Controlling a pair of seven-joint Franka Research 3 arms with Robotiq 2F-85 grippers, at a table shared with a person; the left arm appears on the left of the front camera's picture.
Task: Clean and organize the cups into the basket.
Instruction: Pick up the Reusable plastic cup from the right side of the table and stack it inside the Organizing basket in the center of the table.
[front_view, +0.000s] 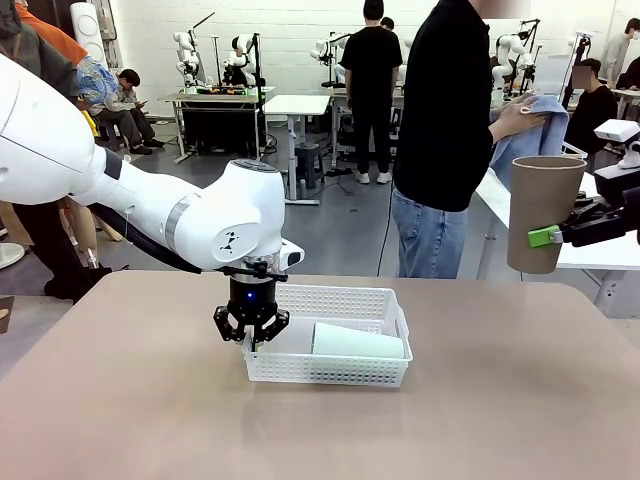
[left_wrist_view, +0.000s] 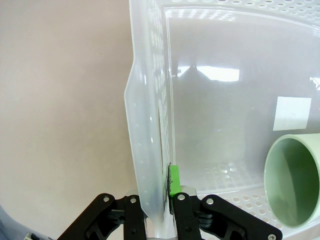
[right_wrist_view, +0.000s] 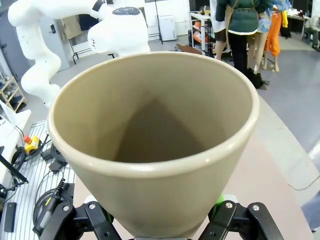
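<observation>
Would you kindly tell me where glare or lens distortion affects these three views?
Left wrist view: a bright reflection glares off the basket floor, and the wide lens bows its rim. Right wrist view: the tan cup balloons, stretched by closeness. Front view: even light, faint shadows on the table.

Green cup (front_view: 357, 342): one
Tan cup (front_view: 541, 212): one
Cups in all: two
Basket (front_view: 330, 372): one
Blue cloth (front_view: 528, 135): one
Tabletop (front_view: 500, 400): one
</observation>
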